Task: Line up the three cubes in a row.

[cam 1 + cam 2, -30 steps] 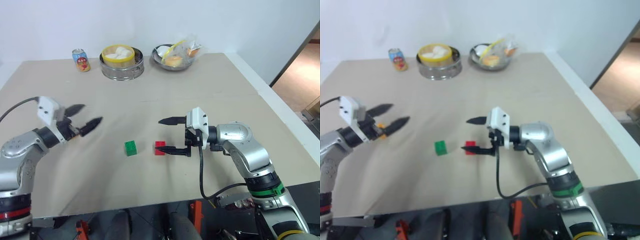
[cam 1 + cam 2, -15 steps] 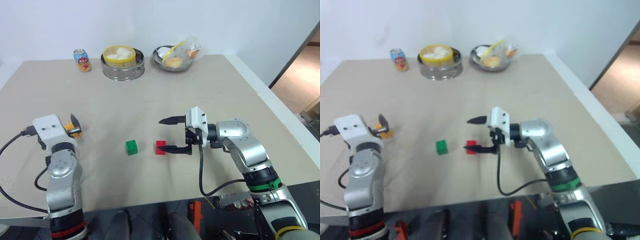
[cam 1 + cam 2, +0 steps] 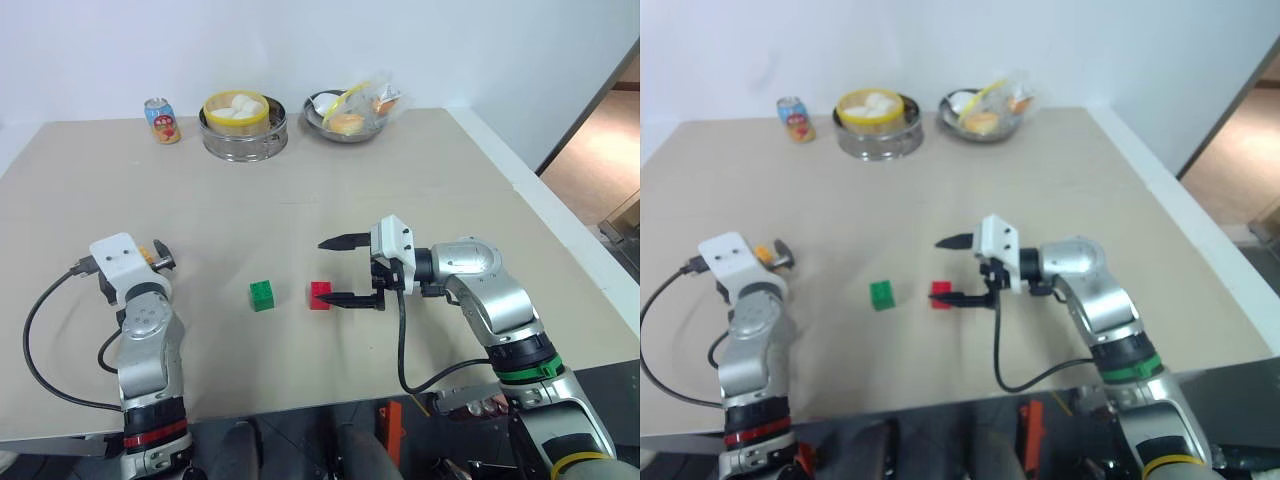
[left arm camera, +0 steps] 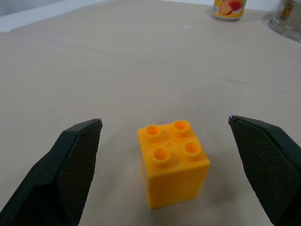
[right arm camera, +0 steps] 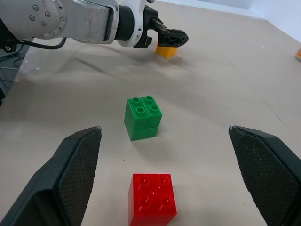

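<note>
- Beige tabletop (image 3: 400, 190) is seen spread under both arms, with a white wall behind it.
- At the table's far edge, well beyond both grippers, a steel steamer (image 3: 243, 128) with white buns, a metal bowl (image 3: 350, 115) of bagged food and a soda can (image 3: 162, 120) are set.
- The right gripper (image 3: 335, 270) is held low over the table, pointing toward the robot's left, its two black fingers spread wide.
- The red cube (image 3: 320, 295) is found standing on the table just ahead of that gripper's nearer fingertip, between the spread fingers as seen in the right wrist view, untouched.
- The green cube (image 3: 262, 295) is placed just beyond the red one, farther out from the right gripper, a small gap being left between the two.
- The left gripper (image 4: 164, 132) is lowered near the table, its fingers parted widely.
- The orange-yellow cube (image 4: 172, 162) is seen upright on the table between those parted fingers, touched by neither, and well apart from the green cube.
</note>
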### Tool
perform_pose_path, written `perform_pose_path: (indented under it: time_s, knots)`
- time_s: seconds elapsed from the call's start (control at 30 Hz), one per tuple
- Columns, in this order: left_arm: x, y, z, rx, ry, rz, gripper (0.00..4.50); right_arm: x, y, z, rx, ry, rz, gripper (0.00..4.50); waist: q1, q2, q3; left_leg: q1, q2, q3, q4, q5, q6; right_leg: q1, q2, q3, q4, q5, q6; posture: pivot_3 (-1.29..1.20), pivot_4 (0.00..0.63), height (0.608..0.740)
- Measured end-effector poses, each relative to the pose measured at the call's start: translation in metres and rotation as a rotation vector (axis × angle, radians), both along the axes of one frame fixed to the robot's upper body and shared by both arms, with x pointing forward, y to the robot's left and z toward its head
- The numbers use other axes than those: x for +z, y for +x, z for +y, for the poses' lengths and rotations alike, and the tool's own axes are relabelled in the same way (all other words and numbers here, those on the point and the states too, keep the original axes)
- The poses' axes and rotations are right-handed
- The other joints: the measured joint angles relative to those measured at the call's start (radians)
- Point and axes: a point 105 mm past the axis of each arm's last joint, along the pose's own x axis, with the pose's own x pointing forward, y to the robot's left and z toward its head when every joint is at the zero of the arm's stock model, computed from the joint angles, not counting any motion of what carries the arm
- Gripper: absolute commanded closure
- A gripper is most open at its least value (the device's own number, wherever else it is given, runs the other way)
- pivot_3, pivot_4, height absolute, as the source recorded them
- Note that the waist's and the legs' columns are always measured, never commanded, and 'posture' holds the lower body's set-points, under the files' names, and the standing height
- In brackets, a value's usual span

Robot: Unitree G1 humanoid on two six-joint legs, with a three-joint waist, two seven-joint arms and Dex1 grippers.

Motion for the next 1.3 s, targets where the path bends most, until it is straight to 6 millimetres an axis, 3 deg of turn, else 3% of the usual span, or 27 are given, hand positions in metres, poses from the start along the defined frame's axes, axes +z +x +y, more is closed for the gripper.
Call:
perform_pose_path:
  time_s: [0.1,0.13,0.43,0.57,0.67,0.73,0.8,0.9,0.97,1.13,1.3]
  knots:
    - [-0.004,0.001,-0.001,-0.011,-0.017,0.009,0.04,0.0,0.0,0.0,-0.005,0.0,-0.001,0.0,0.0,0.0,0.0,0.0,0.0,0.0,0.0,0.0,0.0,0.0,0.0,0.0,0.0,0.0,0.0,0.0,0.15,0.74]
    - [-0.007,0.002,-0.002,-0.015,-0.023,0.014,0.28,0.0,0.001,0.0,-0.007,0.0,-0.001,0.0,0.0,0.0,0.0,0.0,0.0,0.0,0.0,0.0,0.0,0.0,0.0,0.0,0.0,0.0,0.0,0.0,0.15,0.74]
    - [-0.012,0.006,-0.003,-0.018,-0.037,0.022,3.19,0.0,0.001,-0.001,-0.01,-0.001,0.001,0.0,0.0,0.0,0.0,0.0,0.0,0.0,0.0,0.0,0.0,0.0,0.0,0.0,0.0,0.0,0.0,0.0,0.15,0.74]
    - [-0.007,0.007,0.004,-0.025,-0.006,0.016,3.19,0.0,0.001,0.0,-0.009,0.001,0.0,0.0,0.0,0.0,0.0,0.0,0.0,0.0,0.0,0.0,0.0,0.0,0.0,0.0,0.0,0.0,0.0,0.0,0.15,0.74]
    - [0.006,0.011,0.008,-0.129,0.035,-0.024,3.19,0.0,0.001,0.0,-0.01,0.003,-0.001,0.0,0.0,0.0,0.0,0.0,0.0,0.0,-0.001,0.0,0.0,-0.001,0.0,0.0,0.0,-0.001,-0.002,0.0,0.15,0.74]
    - [0.017,0.015,0.0,-0.371,0.075,-0.055,3.19,0.0,0.001,0.001,-0.009,0.006,-0.001,0.0,-0.001,0.0,0.0,0.0,0.0,0.0,-0.002,0.0,-0.001,-0.002,0.0,0.0,0.0,-0.001,-0.003,0.0,0.15,0.74]
    - [0.021,0.008,-0.02,-0.717,0.187,-0.035,3.19,0.001,0.001,0.001,-0.008,0.006,-0.001,0.0,-0.003,0.0,0.0,0.0,0.0,0.001,-0.003,-0.001,-0.003,-0.004,0.0,0.0,0.0,-0.002,-0.005,0.0,0.15,0.74]
    - [0.003,-0.019,-0.054,-1.17,0.307,0.072,3.19,0.001,0.001,0.001,-0.007,0.006,-0.004,0.0,-0.003,0.0,0.0,-0.001,0.0,0.002,-0.005,-0.002,-0.004,-0.005,-0.002,0.0,0.0,-0.004,-0.008,0.0,0.15,0.74]
    - [-0.01,-0.033,-0.062,-1.36,0.332,0.141,3.19,0.001,0.001,0.001,-0.005,0.007,-0.009,0.0,-0.002,0.0,0.0,-0.002,0.001,0.002,-0.005,-0.002,-0.004,-0.006,-0.002,0.0,0.0,-0.005,-0.008,0.0,0.15,0.74]
    - [-0.004,-0.037,-0.04,-1.573,0.42,0.226,3.19,0.001,0.001,0.001,-0.007,0.003,-0.009,0.0,-0.001,0.001,0.001,-0.002,0.003,0.002,-0.006,-0.002,-0.003,-0.008,0.0,-0.002,0.0,-0.004,-0.009,0.0,0.15,0.74]
    - [-0.004,-0.034,-0.038,-1.664,0.44,0.221,3.19,0.004,-0.002,0.0,-0.003,-0.007,-0.015,0.0,-0.001,0.0,0.001,-0.004,0.002,0.004,-0.006,-0.002,-0.003,-0.009,-0.001,-0.001,0.0,-0.005,-0.008,0.0,0.15,0.74]
